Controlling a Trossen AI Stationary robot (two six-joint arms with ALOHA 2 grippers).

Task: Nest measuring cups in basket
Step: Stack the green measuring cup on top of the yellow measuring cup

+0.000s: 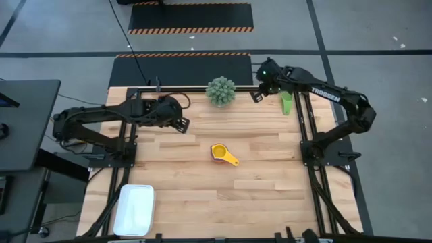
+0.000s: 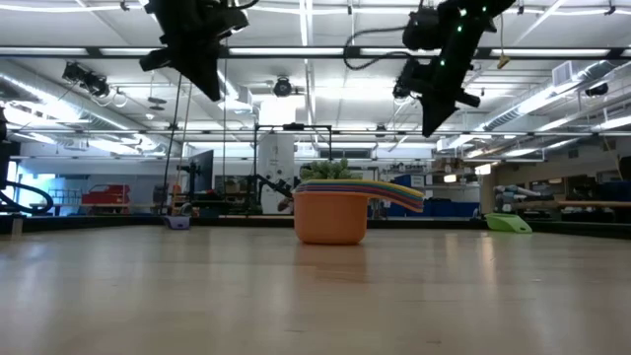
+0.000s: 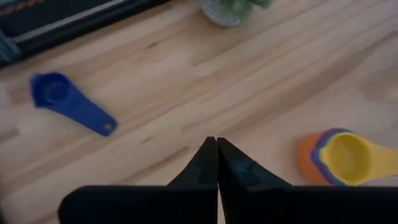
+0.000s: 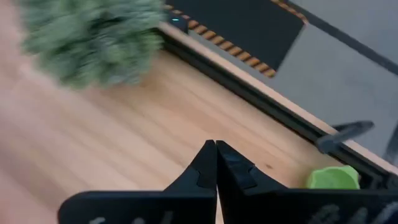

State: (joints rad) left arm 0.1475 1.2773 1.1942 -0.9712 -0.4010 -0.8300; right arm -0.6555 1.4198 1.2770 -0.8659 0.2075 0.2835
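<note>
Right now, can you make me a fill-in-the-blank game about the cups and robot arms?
1. The cup on top of the nested stack is ____.
2. The white basket has ____ cups in it.
3. The cup lying alone by the right gripper is ____.
4. The left gripper has its fingers ____.

Missing words: yellow; no; green; shut

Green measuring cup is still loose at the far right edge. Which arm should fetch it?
The right arm, probably. The right gripper hangs near the far edge, close beside the green measuring cup, fingers shut. The left gripper is across the table, beyond the spiky plant, nearer the blue measuring cup.
</note>
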